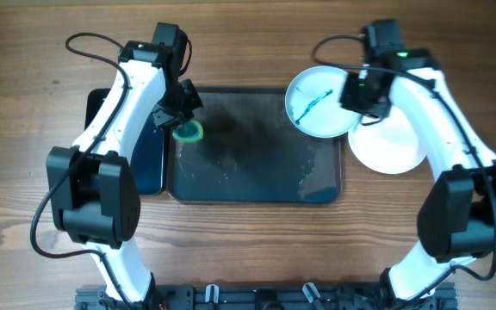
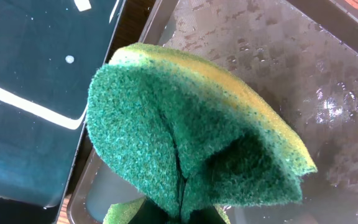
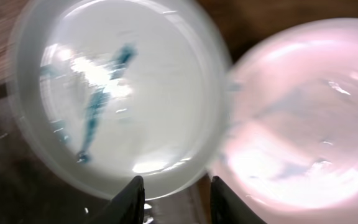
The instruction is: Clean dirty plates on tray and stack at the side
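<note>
Over the tray (image 1: 248, 168) corner, the smeared plate (image 1: 317, 103) lies beside half-open right gripper (image 3: 178, 191) (empty); left gripper (image 1: 177, 116) pinches sponge (image 2: 185, 137).

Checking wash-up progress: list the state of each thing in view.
Sponge: folded, pinched in the shut left gripper over the tray.
Tray: wet, dotted with droplets.
Smeared plate: dirty, blue streak, over the tray's far right corner.
Other plate: looks clean, on the table beside the tray.
Right gripper: above the gap between the plates, part-open and empty.
</note>
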You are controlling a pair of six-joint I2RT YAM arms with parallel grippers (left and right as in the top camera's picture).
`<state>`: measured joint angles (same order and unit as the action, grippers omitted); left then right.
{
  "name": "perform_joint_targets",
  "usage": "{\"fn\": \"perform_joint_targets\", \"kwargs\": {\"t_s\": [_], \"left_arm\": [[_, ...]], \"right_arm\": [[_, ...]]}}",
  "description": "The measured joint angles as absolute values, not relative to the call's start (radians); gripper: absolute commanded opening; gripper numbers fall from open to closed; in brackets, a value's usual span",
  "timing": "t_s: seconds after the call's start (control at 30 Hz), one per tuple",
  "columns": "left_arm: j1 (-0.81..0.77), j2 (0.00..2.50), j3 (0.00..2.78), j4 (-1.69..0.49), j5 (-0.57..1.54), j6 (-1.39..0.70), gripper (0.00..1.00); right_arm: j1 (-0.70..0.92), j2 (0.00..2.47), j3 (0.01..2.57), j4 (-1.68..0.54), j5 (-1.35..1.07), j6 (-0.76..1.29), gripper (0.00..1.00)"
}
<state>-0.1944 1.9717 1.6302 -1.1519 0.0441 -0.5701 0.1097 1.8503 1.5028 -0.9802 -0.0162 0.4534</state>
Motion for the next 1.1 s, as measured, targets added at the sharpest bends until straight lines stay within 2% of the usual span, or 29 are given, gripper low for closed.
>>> {"fn": "perform_joint_targets", "kwargs": {"t_s": [0.17, 0.83, 1.03, 1.1], "left_arm": [[-0.194, 1.972, 1.630, -1.151, 0.044, -0.570, 0.04], [-0.194, 1.972, 1.630, -1.151, 0.044, -0.570, 0.04], [-0.194, 1.972, 1.630, -1.151, 0.044, -0.570, 0.04], [-0.194, 1.972, 1.630, -1.151, 0.044, -0.570, 0.04]], "right_arm": [[0.056, 1.850, 1.436, -0.959, -0.014, 0.468, 0.34], [0.062, 1.851, 1.230, -0.730, -0.044, 0.448, 0.33], [0.065, 1.851, 1.229, -0.708, -0.059, 0.432, 0.20], [0.068, 1.851, 1.229, -0.708, -0.060, 0.427, 0.19]]}}
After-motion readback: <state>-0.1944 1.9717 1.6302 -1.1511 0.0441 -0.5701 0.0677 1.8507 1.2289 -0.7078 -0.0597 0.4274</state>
